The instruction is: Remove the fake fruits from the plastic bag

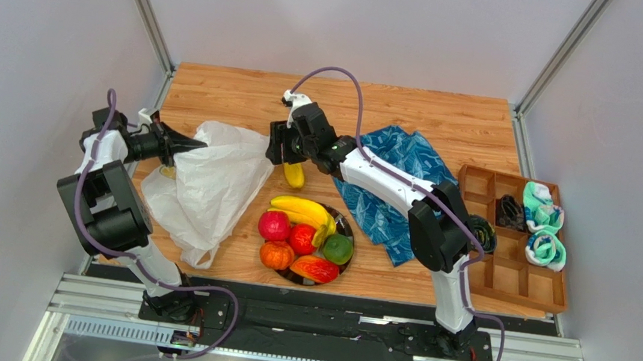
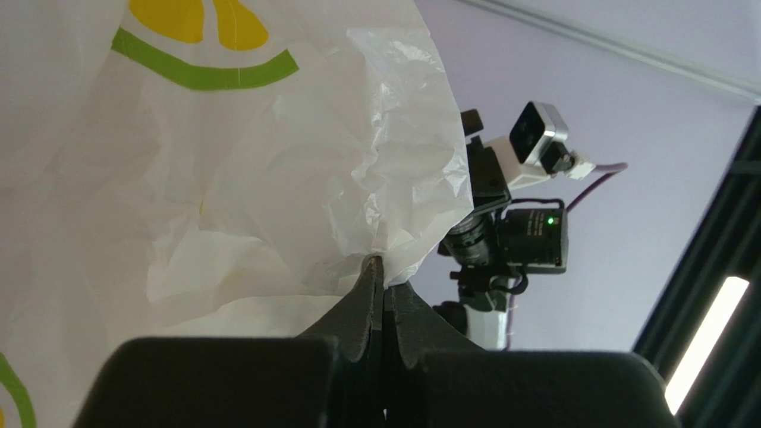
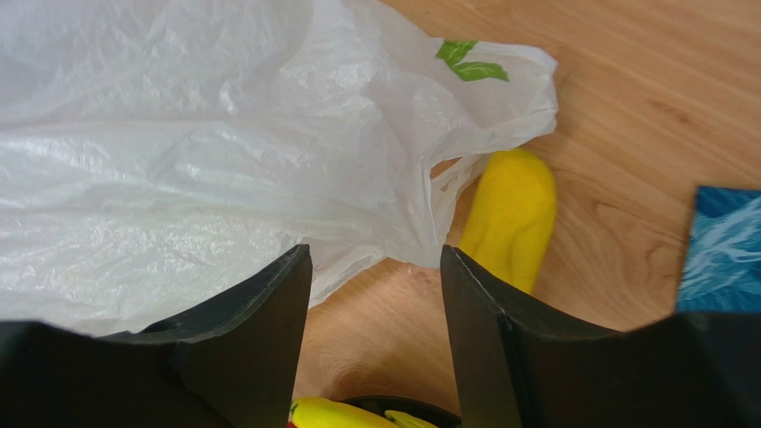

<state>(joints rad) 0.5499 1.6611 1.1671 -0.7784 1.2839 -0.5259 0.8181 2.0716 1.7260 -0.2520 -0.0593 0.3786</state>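
The white plastic bag (image 1: pixel 211 182) lies crumpled at the table's left. My left gripper (image 1: pixel 186 142) is shut on a fold of its edge (image 2: pixel 382 263), lifting it. My right gripper (image 1: pixel 276 150) hovers open just right of the bag, with nothing between its fingers (image 3: pixel 373 254). One yellow fake fruit (image 1: pixel 295 176) lies on the wood beside the bag's handle (image 3: pixel 509 218). On the black-rimmed plate (image 1: pixel 349 225) sit a banana bunch (image 1: pixel 302 210), two red rounds (image 1: pixel 274 225), an orange one (image 1: pixel 276 254), a green one (image 1: pixel 338 249) and a mango shape (image 1: pixel 315 269).
A blue patterned cloth (image 1: pixel 393 184) lies right of the plate, partly under my right arm. A wooden compartment tray (image 1: pixel 505 274) with small black and teal items stands at the right edge. Metal frame posts and walls close in the table.
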